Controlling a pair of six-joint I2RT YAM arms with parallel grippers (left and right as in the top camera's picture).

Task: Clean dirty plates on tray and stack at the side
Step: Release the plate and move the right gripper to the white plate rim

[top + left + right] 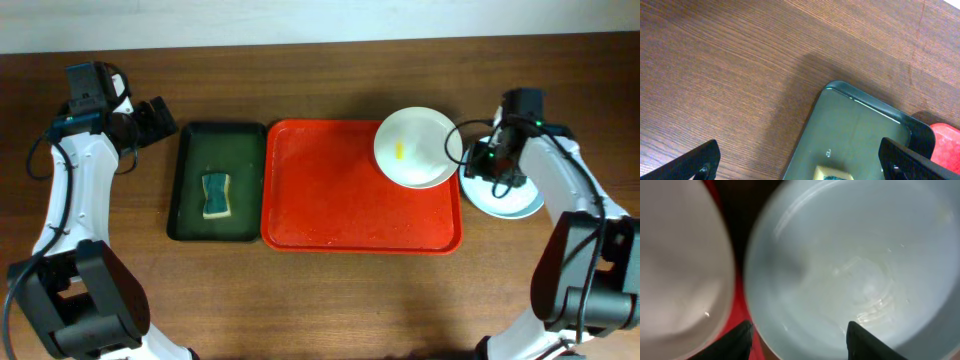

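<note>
A white plate (415, 147) with a yellow smear at its centre lies on the far right corner of the red tray (340, 200). Its edge shows in the right wrist view as the white plate (675, 270). Just right of the tray, a pale mint plate (850, 255) rests on the table, seemingly on top of a pale blue plate (512, 205). My right gripper (490, 160) (800, 345) hangs low over the mint plate's left rim. Its jaws are apart, one finger (735, 342) outside the rim and the other inside, gripping nothing. My left gripper (160, 118) (797, 160) is wide open and empty.
A dark green tray (190, 190) (860, 130) sits left of the red tray and holds a yellow-green sponge (216, 195) (832, 174). A red tray strip (740, 315) shows between the two plates. Bare wooden table lies in front.
</note>
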